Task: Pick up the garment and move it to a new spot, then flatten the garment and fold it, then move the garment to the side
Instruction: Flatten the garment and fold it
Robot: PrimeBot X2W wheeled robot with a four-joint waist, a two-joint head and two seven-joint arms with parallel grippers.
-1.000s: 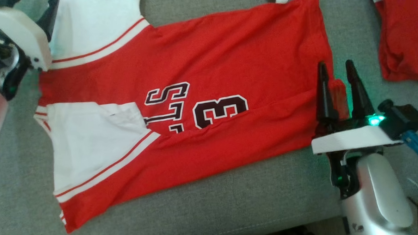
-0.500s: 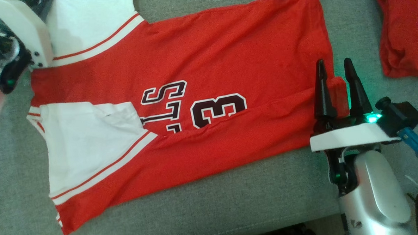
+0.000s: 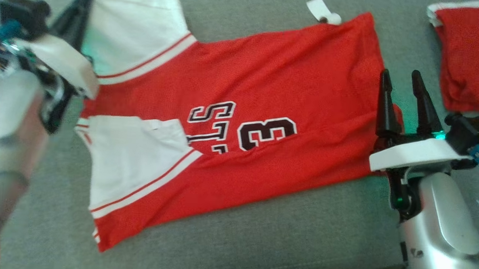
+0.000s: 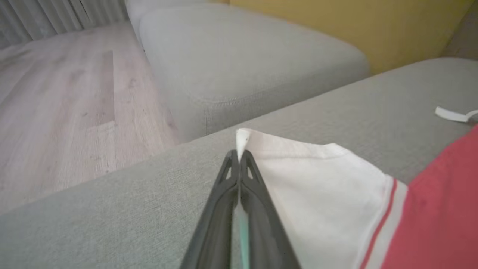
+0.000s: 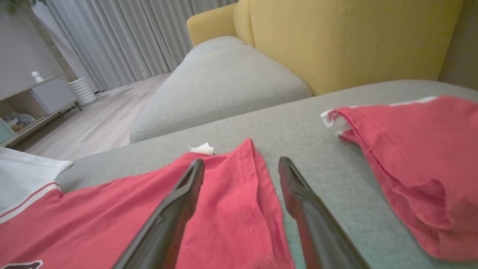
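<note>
The garment (image 3: 266,87), a red jersey with white sleeves and the number 3, lies spread on the grey cushion (image 3: 259,236). My left gripper (image 3: 83,0) is at the far white sleeve (image 3: 138,37), shut on its corner. In the left wrist view the fingers (image 4: 224,194) are pressed together and a tip of white cloth (image 4: 242,137) pokes out past them. My right gripper (image 3: 403,83) stands open at the red hem (image 5: 242,209), one finger over the cloth and the other over bare cushion.
A second red garment (image 3: 469,59) lies crumpled on the cushion right of my right gripper. A white tag (image 3: 321,10) sticks out at the jersey's far hem corner. Another grey seat (image 5: 224,86), a yellow backrest (image 5: 336,41) and wooden floor (image 4: 67,104) lie beyond.
My left gripper has shut on the white sleeve's corner. The head camera has shifted, so the whole picture sits further right. The right gripper has stayed open at the hem.
</note>
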